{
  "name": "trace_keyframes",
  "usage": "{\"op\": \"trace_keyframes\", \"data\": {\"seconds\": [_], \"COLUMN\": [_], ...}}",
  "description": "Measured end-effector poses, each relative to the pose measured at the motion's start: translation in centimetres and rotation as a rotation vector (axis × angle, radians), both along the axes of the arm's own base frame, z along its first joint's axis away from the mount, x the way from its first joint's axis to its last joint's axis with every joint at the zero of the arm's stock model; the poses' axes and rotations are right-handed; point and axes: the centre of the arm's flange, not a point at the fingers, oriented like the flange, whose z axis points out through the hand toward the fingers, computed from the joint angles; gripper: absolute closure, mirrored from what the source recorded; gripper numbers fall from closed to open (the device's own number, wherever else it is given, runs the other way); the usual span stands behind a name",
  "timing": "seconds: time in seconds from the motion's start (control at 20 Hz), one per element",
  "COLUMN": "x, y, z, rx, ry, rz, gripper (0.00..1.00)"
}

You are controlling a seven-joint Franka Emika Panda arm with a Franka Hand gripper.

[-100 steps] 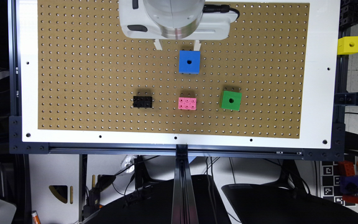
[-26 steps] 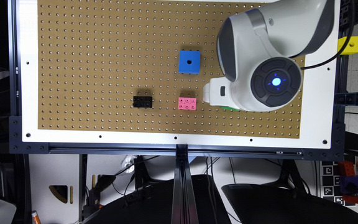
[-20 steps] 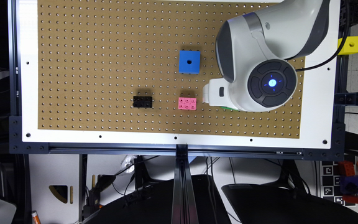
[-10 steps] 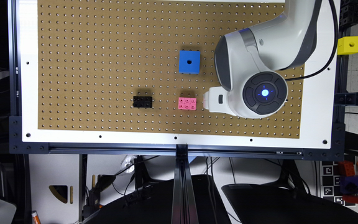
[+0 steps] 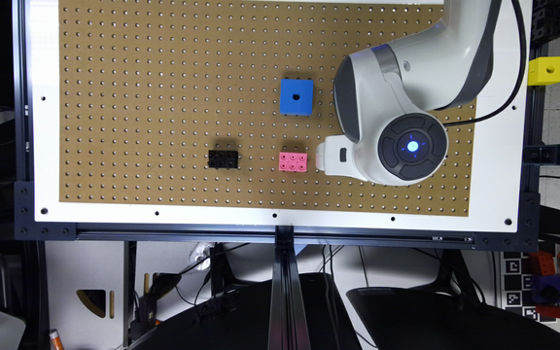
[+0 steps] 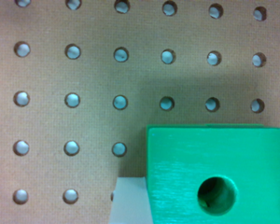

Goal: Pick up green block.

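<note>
No legible text or labels.

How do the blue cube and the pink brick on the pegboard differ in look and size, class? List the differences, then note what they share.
Colour: the blue cube is blue, the pink brick pink.
Size: the blue cube is larger than the pink brick.
Top face: the blue cube has one round hole, while the pink brick carries rows of studs.
Shared: both rest flat on the brown pegboard, apart from each other.

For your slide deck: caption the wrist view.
Close-up of the green block, round hole on top, on brown pegboard.
</note>
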Motion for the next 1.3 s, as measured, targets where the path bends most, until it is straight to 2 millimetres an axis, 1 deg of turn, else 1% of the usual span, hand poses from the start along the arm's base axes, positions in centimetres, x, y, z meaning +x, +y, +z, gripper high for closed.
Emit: {"op": "trace_keyframes", "data": {"seconds": [0.1, 0.15, 0.25, 0.35, 0.45, 0.65, 0.9, 1.05, 1.2, 1.3], "x": [0.0, 0.1, 0.2, 0.2, 0.1, 0.1, -0.1, 0.0, -0.3, -0.6], "y": [0.0, 0.0, -0.1, -0.1, -0.1, -0.1, 0.0, 0.0, 0.0, 0.1], "z": [0.2, 0.6, 2.2, 4.3, 5.6, 5.9, 9.2, 9.7, 12.8, 14.3], "rx": [-0.001, -0.003, -0.009, -0.018, -0.025, -0.026, -0.037, -0.037, -0.045, -0.051], "ry": [0.0, -0.001, -0.001, 0.003, 0.007, 0.008, 0.002, -0.003, -0.012, -0.011], "rz": [0.0, 0.0, 0.001, 0.001, 0.001, 0.001, 0.002, 0.002, 0.003, 0.001], "gripper": [1.0, 1.0, 1.0, 1.0, 1.0, 1.0, 1.0, 1.0, 1.0, 1.0]}}
